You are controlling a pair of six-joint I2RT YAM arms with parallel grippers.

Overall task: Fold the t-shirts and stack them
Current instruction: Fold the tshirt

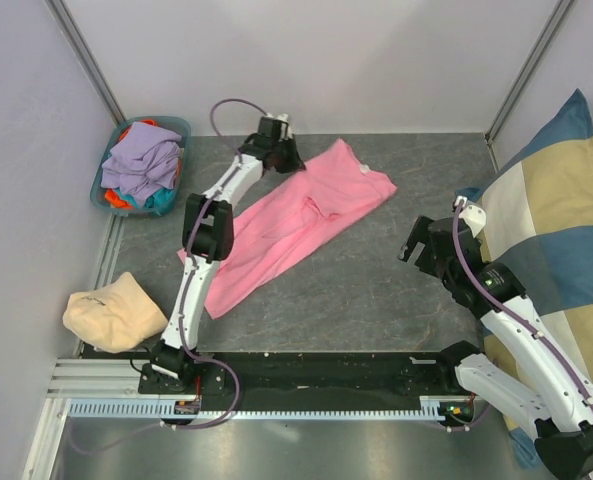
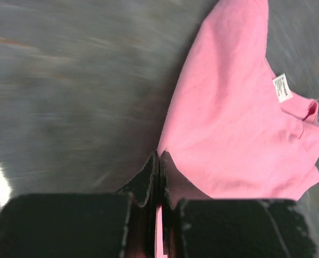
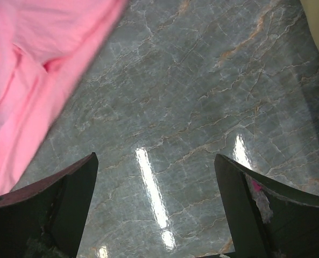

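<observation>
A bright pink t-shirt (image 1: 296,220) lies stretched out diagonally on the grey marbled table, its white neck label (image 1: 364,170) at the far right end. My left gripper (image 1: 288,160) is at the shirt's far left edge, shut on a pinch of the pink fabric (image 2: 160,215); the shirt (image 2: 240,134) and its label (image 2: 281,87) spread out beyond the fingers. My right gripper (image 1: 416,250) is open and empty above bare table (image 3: 191,107), to the right of the shirt (image 3: 35,70). More t-shirts, lavender (image 1: 141,160), teal and orange, are heaped in a basket.
The teal basket (image 1: 181,135) stands at the far left corner. A folded cream cloth (image 1: 111,312) lies at the near left. A large blue-and-cream checked cushion (image 1: 561,230) leans along the right side. Grey walls enclose the table.
</observation>
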